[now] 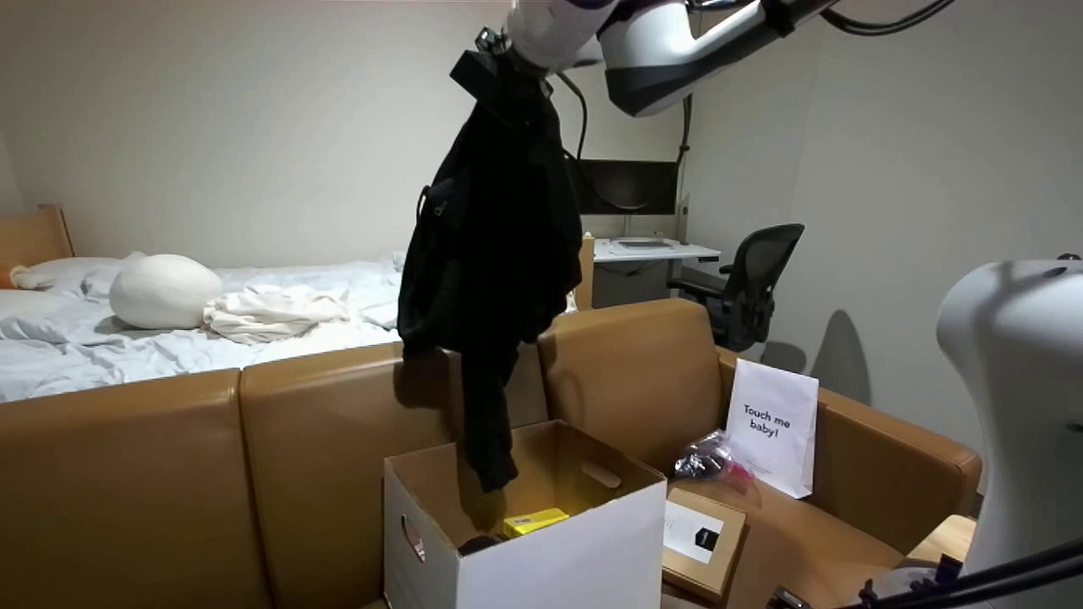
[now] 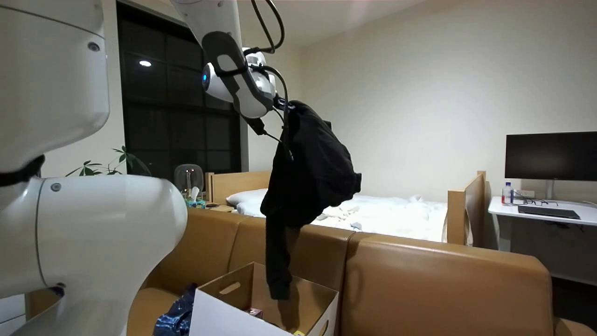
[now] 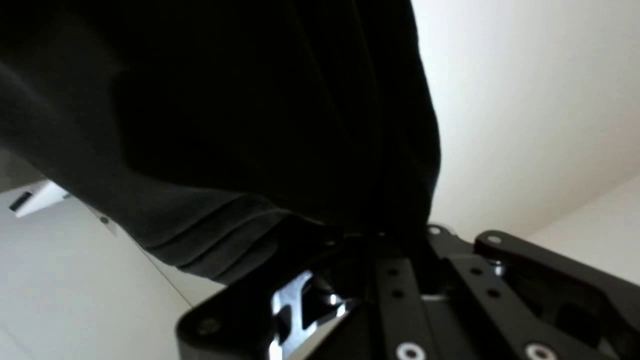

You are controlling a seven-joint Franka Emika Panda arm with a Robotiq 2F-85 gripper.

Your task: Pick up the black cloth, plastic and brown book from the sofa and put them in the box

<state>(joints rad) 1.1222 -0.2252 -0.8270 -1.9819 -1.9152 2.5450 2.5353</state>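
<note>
The black cloth [image 1: 499, 228] hangs from my gripper [image 2: 285, 103], which is shut on its top end. The cloth [image 2: 310, 168] is well above the sofa, and its long sleeve-like end dips into the open box [image 1: 563, 554]. It also fills much of the wrist view [image 3: 225, 110] and hides the fingertips [image 3: 370, 235]. The box also shows in an exterior view [image 2: 233, 312]. The clear plastic [image 1: 709, 457] lies on the sofa [image 1: 127, 491] against the backrest, right of the box. The brown book [image 1: 706, 545], with a white label, lies flat right beside the box.
A yellow packet [image 1: 535, 521] and a dark thing lie in the box. A white paper bag [image 1: 772, 427] stands on the sofa by the armrest. A dark blue shiny item [image 2: 176, 315] lies beside the box. The sofa backrest [image 1: 630, 372] rises behind the box, with a bed beyond.
</note>
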